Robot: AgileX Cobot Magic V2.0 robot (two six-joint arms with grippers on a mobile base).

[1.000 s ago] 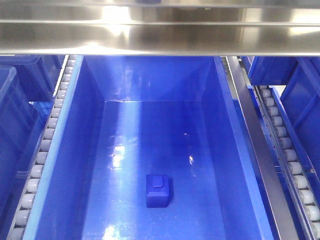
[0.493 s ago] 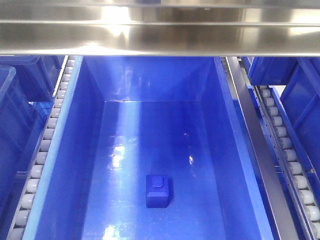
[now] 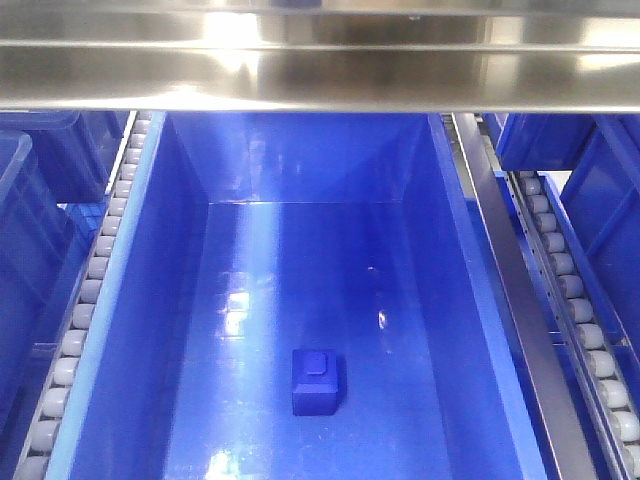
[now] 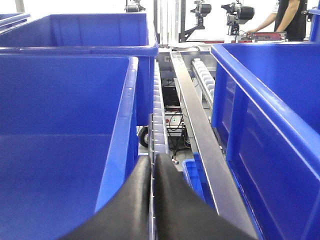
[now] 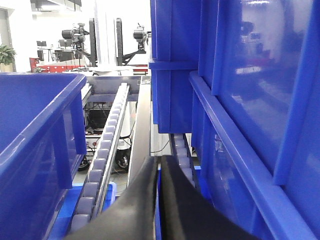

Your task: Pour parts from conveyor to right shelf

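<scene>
One small blue part with a square stud lies on the floor of a deep glossy blue bin on the right shelf, near the bin's front. The conveyor is out of view. My left gripper is shut with nothing between its black fingers, and it hangs over a roller rail between two blue bins. My right gripper is shut too and holds nothing. It points along the gap beside another roller rail.
A steel crossbeam spans the top of the front view above the bin. Blue bins flank the left gripper, and stacked bins stand close on the right gripper's right. A person stands far behind the shelf.
</scene>
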